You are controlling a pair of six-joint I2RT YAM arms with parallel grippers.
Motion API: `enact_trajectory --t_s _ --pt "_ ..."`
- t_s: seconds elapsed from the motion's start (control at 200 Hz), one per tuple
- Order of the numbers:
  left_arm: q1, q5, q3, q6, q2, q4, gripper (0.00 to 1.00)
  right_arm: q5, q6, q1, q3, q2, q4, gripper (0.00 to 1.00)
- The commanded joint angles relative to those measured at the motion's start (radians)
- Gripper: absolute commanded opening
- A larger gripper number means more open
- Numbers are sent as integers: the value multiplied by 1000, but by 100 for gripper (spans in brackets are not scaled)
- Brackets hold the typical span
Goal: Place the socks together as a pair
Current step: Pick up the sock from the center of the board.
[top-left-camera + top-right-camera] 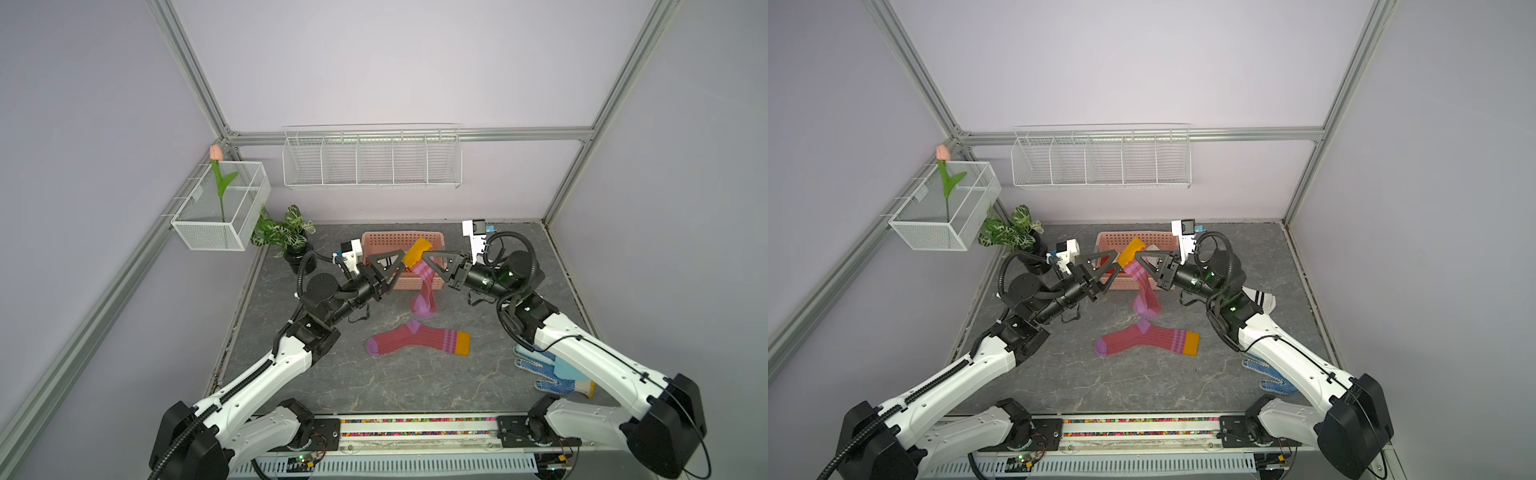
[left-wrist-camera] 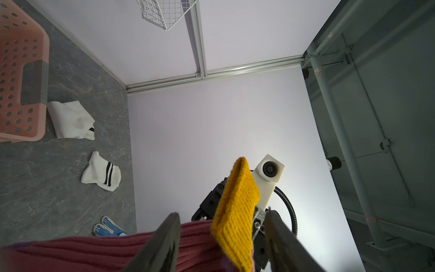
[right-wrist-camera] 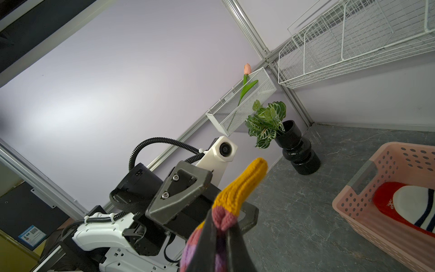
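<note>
Right gripper (image 1: pixel 427 255) is pinched tight on the hanging maroon sock (image 1: pixel 424 286), just below its mustard cuff (image 1: pixel 417 254). The sock dangles toe-down in front of the pink basket (image 1: pixel 399 237). Its purple toe is close to the table (image 1: pixel 374 386), touching or not I can't tell.

Facing it, the left gripper (image 1: pixel 401 262) has its jaws parted. In the left wrist view the fingers (image 2: pixel 164 242) stand well apart with that cuff between them, not squeezed.

Straight below, the second maroon sock (image 1: pixel 415 338) lies flat on the table, cuff toward the right arm, purple toe toward the left. That's two maroon socks on show.

There are two white socks with black stripes. One white sock (image 2: pixel 101 172) is crumpled out on the right arm's side, and the other white sock (image 2: pixel 70 120) lies just beside the basket's end wall.

Inside the basket is a red sock (image 3: pixel 386 207) with a white snowflake and a white patch with dark stripes on it. Whether a second red one is in there, I can't tell.

Blue-dotted gloves (image 1: pixel 540 368) sit partly under the right arm. The only label in sight is a blue QR sticker (image 3: pixel 31 235) off the table, its print too small to read.
</note>
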Motion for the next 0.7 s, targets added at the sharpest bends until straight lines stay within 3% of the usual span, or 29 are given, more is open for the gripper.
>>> enact_trajectory --t_s 0.0,0.18,0.325,0.38,0.485,0.54,0.6,0.695 --pt "-8 16 4 -30 4 64 54 6 15 16 9 24 46 7" --pt "-8 11 -5 -34 5 42 39 2 23 28 24 61 45 7" --pt "-8 5 1 -22 4 0 10 -6 28 30 26 79 44 11" --pt "-8 -4 3 -10 -2 -31 0 0 17 30 28 81 22 18" --pt "-6 -47 17 77 -48 -163 0 86 -43 30 25 64 -94 53" --pt "-6 -94 49 176 -92 -315 0 175 -97 31 23 42 -203 66" --pt "-4 -188 95 302 -151 -523 0 267 -148 31 15 20 -311 73" --pt "5 -354 164 479 -246 -819 0 367 -198 31 -16 -13 -419 76"
